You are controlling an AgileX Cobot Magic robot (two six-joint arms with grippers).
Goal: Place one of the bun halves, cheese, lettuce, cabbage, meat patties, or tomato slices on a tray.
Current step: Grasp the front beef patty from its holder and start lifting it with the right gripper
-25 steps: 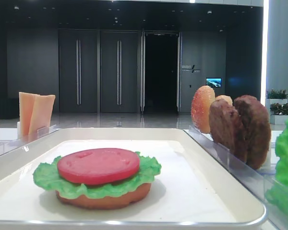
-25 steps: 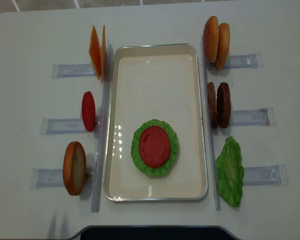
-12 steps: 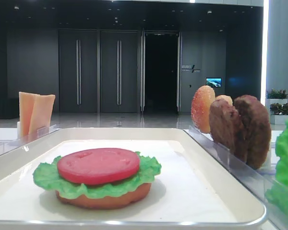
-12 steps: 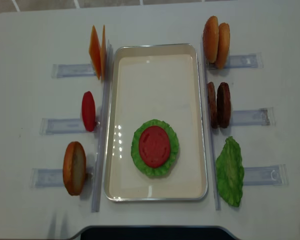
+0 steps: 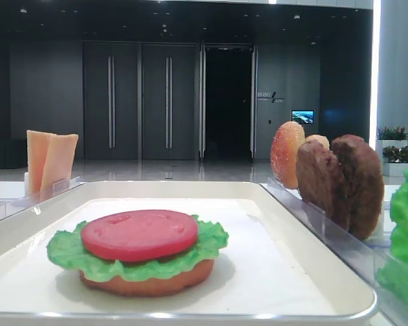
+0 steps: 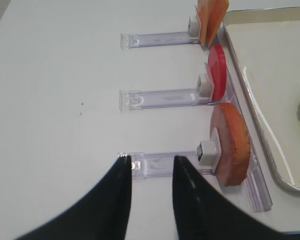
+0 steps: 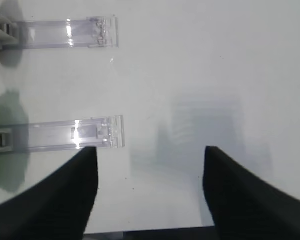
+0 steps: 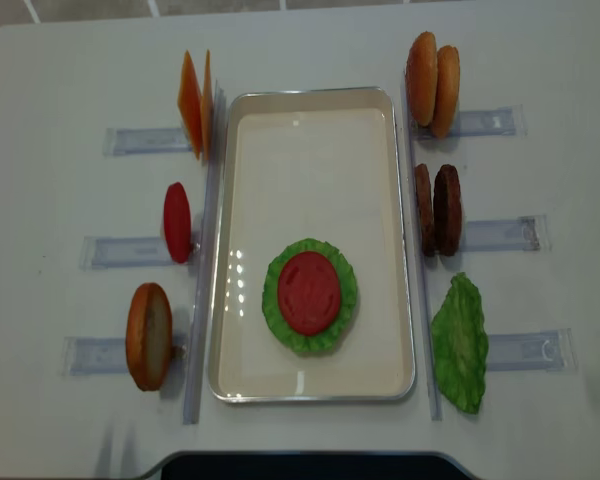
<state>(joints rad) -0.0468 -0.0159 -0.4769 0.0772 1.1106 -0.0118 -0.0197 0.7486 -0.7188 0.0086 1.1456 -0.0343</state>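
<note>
The cream tray (image 8: 310, 160) lies in the middle of the table. On it a bun half (image 5: 149, 282) carries lettuce (image 8: 346, 300) and a tomato slice (image 8: 308, 292). Two meat patties (image 8: 437, 210) stand on edge in a rack right of the tray, between two bun halves (image 8: 432, 84) and a lettuce leaf (image 8: 460, 343). Left of the tray stand cheese (image 8: 193, 103), a tomato slice (image 8: 177, 222) and a bun half (image 8: 148, 336). My right gripper (image 7: 150, 150) is open over bare table. My left gripper (image 6: 150, 159) is open near the bun half (image 6: 232, 145), holding nothing.
Clear plastic racks (image 7: 65, 32) stick out sideways from both long sides of the tray. One rack's end (image 6: 140, 165) lies just beyond my left fingertips. The table's front edge runs close under both grippers. Neither arm shows in the two high views.
</note>
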